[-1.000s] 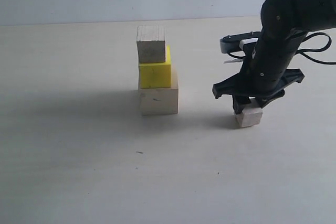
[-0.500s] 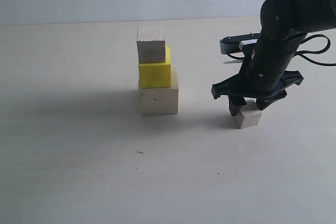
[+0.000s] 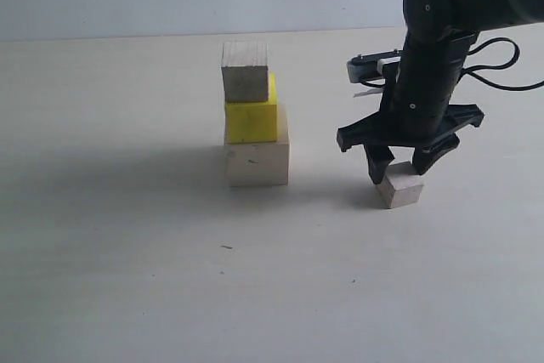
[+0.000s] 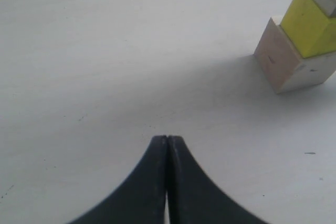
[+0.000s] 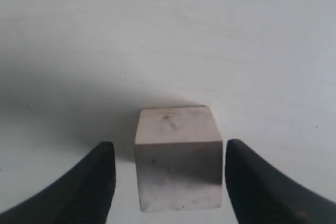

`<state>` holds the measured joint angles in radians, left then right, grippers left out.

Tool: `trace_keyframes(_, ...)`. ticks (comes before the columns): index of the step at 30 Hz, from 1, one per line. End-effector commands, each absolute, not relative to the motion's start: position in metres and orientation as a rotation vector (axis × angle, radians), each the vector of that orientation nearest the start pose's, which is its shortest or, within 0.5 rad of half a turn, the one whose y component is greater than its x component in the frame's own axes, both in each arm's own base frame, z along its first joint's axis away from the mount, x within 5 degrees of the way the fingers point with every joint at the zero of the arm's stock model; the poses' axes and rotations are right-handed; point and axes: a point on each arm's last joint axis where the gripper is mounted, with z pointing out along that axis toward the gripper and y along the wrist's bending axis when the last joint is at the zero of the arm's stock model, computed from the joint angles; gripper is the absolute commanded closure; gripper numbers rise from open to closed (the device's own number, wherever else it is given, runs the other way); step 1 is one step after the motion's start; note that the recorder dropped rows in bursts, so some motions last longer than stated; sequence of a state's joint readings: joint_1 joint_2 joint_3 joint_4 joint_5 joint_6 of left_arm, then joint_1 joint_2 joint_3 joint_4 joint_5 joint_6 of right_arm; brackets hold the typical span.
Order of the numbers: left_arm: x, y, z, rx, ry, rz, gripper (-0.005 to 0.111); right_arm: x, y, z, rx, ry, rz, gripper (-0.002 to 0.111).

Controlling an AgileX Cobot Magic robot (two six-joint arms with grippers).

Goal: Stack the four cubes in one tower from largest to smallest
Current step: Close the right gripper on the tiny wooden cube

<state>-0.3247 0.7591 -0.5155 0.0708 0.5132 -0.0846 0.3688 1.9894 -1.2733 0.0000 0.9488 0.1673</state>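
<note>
Right wrist view: the black right gripper (image 5: pixel 169 153) stands released, its two fingers (image 5: pixel 100 182) either side of the tiny pale wood cube (image 5: pixel 177 166) with a clear gap on each flank, a dark fleck visible on the cube's top face. Only the exterior view shows that gripper (image 3: pixel 398 172) hanging with its tips just at the top edge of the tiny cube (image 3: pixel 400 187), which sits flat on the pale table (image 3: pixel 127 252) well to the right of the stack. A second ago the fingers sat closer around this cube; they have since spread, the cube unmoved. The left wrist view shows the left gripper (image 4: pixel 167 140) clenched on nothing. Beyond it, the grainy wood cube (image 3: pixel 245 72) tops the bright yellow cube (image 3: pixel 252 120), itself on the large pale wood cube (image 3: pixel 257 161).
</note>
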Motion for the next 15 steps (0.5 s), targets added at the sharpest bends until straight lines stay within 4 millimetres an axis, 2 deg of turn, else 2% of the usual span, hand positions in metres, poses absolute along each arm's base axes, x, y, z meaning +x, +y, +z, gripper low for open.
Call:
trace_keyframes(1, 0.137, -0.044, 0.272, 0.318, 2.205, -0.165, 0.107, 0.341, 0.130, 0.146, -0.327, 3.144, -0.008, 0.049)
trace_keyframes(15, 0.137, -0.044, 0.272, 0.318, 2.205, -0.165, 0.107, 0.347, 0.132, 0.131, -0.325, 3.126, -0.001, 0.049)
